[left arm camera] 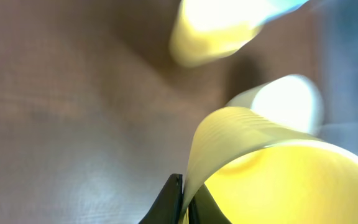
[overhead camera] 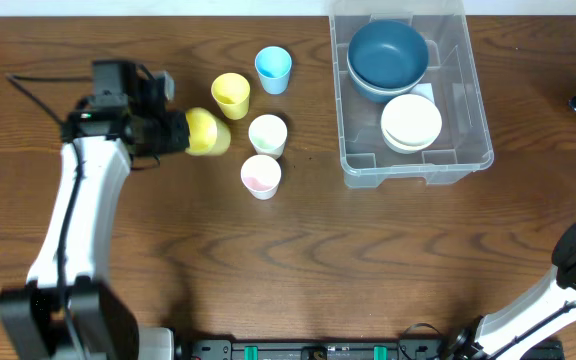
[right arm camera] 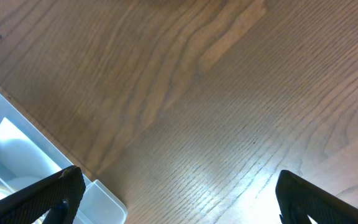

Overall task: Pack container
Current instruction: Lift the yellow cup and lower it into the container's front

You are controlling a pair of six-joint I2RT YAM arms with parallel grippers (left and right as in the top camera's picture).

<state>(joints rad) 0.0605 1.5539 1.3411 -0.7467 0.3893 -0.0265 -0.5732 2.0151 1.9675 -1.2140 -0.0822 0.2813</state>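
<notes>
Yellow plastic, far left: pinched by its thin rim in the left tool point(overhead camera: 180, 131), a yellow cup point(overhead camera: 208, 132) tipped on its side with the mouth toward the tool. Seen from the left wrist as dark fingertips point(left arm camera: 174, 200) pressed together on the bowed wall of that cup.

Just right of it, four upright cups on the bench point(overhead camera: 298, 260): second yellow cup point(overhead camera: 231, 95), blue cup point(overhead camera: 273, 69), pale cup point(overhead camera: 267, 134), pink cup point(overhead camera: 261, 176).

Further right, past all the cups and well apart from the left tool, the clear container point(overhead camera: 468, 110), against the far edge of the bench. Inside, a blue bowl point(overhead camera: 388, 58) at the far end and a white bowl point(overhead camera: 411, 122) nearer.

Rightmost, the right tool point(right arm camera: 179, 193), spread wide over bare wood and gripping nothing, with a corner of the container just beside its left finger in the wrist view.

Dark brown wood grain throughout. Black rail point(overhead camera: 318, 350) with green parts along the near edge.
</notes>
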